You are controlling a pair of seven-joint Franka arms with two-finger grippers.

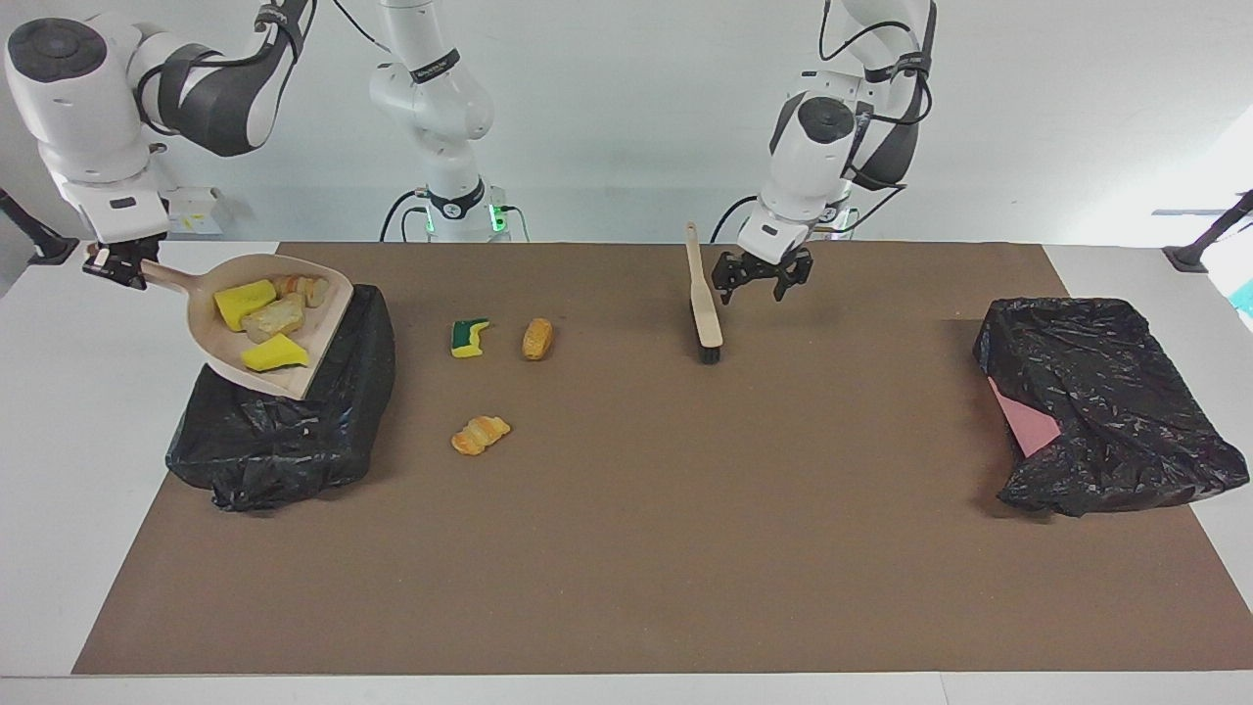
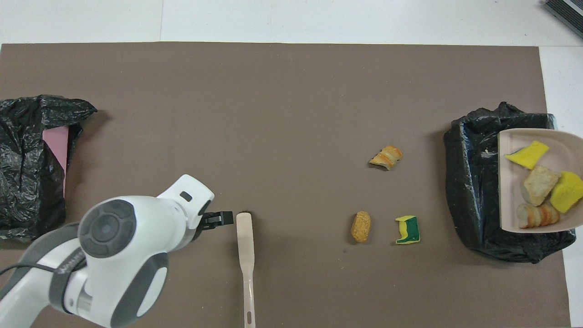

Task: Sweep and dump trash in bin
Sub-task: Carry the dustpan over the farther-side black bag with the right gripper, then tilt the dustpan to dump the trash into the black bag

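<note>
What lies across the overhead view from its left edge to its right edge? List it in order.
Black-bagged pink bin → left pincer → brush → brown bread lump → green-backed sponge scrap → black-lined bin, dustpan over it. The croissant piece overlaps lump and sponge, so it is left out.

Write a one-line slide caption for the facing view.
Right gripper holds the loaded dustpan over the black-bagged bin; left gripper open beside the brush; three scraps remain.
</note>
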